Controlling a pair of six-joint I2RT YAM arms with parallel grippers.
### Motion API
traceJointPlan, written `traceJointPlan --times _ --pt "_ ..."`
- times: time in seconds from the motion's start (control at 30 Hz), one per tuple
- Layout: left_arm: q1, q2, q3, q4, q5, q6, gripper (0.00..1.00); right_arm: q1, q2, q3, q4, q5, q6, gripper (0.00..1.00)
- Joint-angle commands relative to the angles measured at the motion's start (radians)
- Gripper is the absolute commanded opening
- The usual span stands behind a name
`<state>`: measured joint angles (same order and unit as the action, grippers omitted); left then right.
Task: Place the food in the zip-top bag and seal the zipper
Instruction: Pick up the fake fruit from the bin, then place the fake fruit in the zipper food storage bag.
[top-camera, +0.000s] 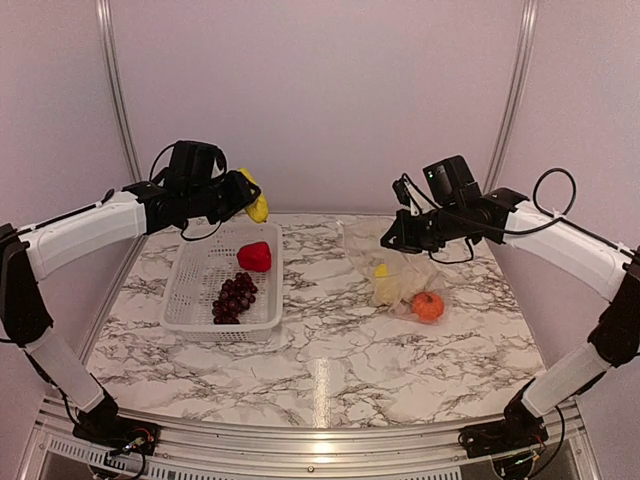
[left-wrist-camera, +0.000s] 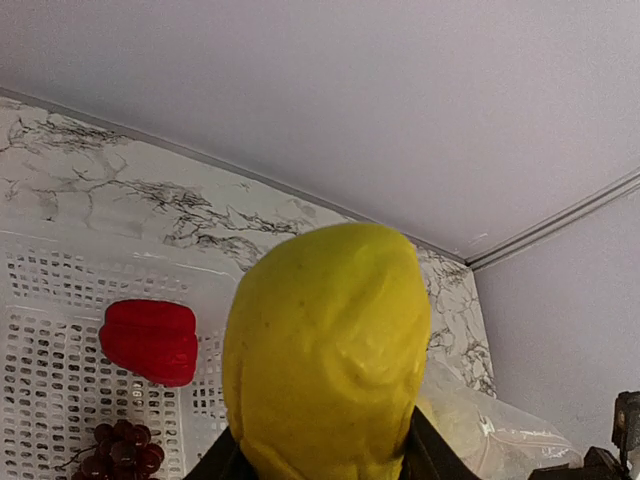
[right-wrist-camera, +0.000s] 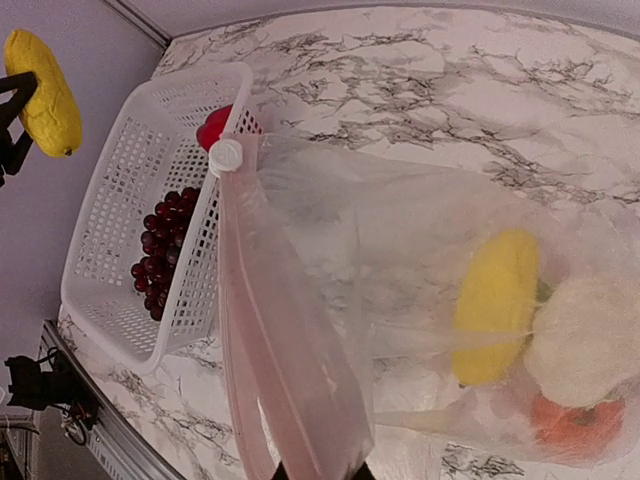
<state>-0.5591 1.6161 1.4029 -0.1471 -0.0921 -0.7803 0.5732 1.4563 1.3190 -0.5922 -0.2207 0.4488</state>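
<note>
My left gripper (top-camera: 243, 196) is shut on a yellow toy fruit (top-camera: 256, 203), held in the air above the basket's far right corner; the fruit fills the lower middle of the left wrist view (left-wrist-camera: 325, 350). My right gripper (top-camera: 392, 238) is shut on the pinkish zipper strip (right-wrist-camera: 285, 370) of the clear zip-top bag (top-camera: 385, 262) and holds its mouth edge up. The white slider tab (right-wrist-camera: 226, 156) sits at the strip's far end. Inside the bag lie a yellow piece (right-wrist-camera: 495, 305), a pale whitish piece (right-wrist-camera: 585, 335) and an orange fruit (top-camera: 428, 306). A red pepper (top-camera: 254, 256) and purple grapes (top-camera: 234, 297) lie in the basket.
The white slotted basket (top-camera: 190, 290) stands on the marble table left of the bag. The back wall and metal frame posts close the far side. The bag lies right of centre, between the basket and my right arm.
</note>
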Motion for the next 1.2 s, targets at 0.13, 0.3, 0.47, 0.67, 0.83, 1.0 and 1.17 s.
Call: traceJointPlan --times 0.13,0.3,0.47,0.67,0.83,1.0,1.17 --pt "-0.088 -0.101 -0.053 0.127 0.087 0.153 0.39 0.057 0.043 0.126 -0.023 -0.01 -0.005 0.0" --pt "-0.138 -0.111 -0.084 0.236 0.201 0.16 0.39 0.068 0.054 0.148 -0.027 -0.033 0.007 0.0" --pt "-0.206 -0.075 -0.05 0.284 0.239 0.187 0.39 0.087 0.058 0.183 -0.049 -0.037 0.01 0.0" --pt "-0.288 -0.003 0.025 0.268 0.2 0.218 0.38 0.086 0.052 0.19 -0.062 -0.049 0.018 0.0" --pt "-0.336 0.055 0.077 0.22 0.129 0.241 0.38 0.087 0.043 0.199 -0.07 -0.05 0.032 0.0" --pt "-0.364 0.098 0.108 0.201 0.057 0.263 0.38 0.087 0.036 0.203 -0.084 -0.042 0.05 0.0" --pt "-0.373 0.143 0.126 0.207 0.041 0.262 0.38 0.087 0.03 0.203 -0.084 -0.035 0.06 0.0"
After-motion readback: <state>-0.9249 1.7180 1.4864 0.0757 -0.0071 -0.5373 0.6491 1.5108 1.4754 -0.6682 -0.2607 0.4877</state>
